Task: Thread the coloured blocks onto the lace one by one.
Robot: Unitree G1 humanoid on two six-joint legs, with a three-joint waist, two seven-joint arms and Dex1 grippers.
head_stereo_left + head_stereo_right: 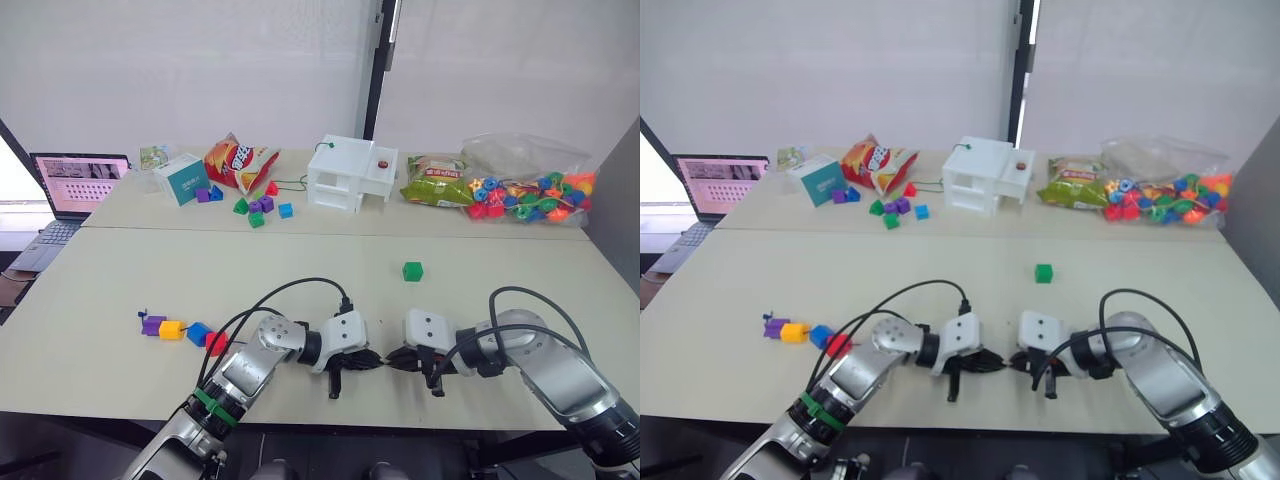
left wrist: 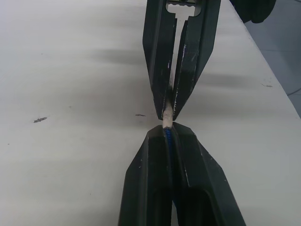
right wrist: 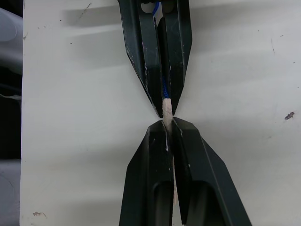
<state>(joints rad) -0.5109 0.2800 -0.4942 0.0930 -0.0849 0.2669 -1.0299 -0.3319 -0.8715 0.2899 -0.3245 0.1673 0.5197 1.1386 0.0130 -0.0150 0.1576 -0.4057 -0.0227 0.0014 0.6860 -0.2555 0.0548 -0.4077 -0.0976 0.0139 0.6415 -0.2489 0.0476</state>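
Left wrist view: left end effector [image 2: 168, 134] and right end effector [image 2: 167, 115] meet tip to tip, both clamped on the lace [image 2: 166, 123]; only white table lies beyond them.

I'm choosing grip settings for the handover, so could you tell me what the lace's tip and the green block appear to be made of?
The lace looks like woven dark-blue cord; its tip, pinched between the left gripper and right gripper, is pale and straight, probably a stiffened or plastic-sheathed end. The green block seems moulded plastic: uniform saturated colour, crisp edges.
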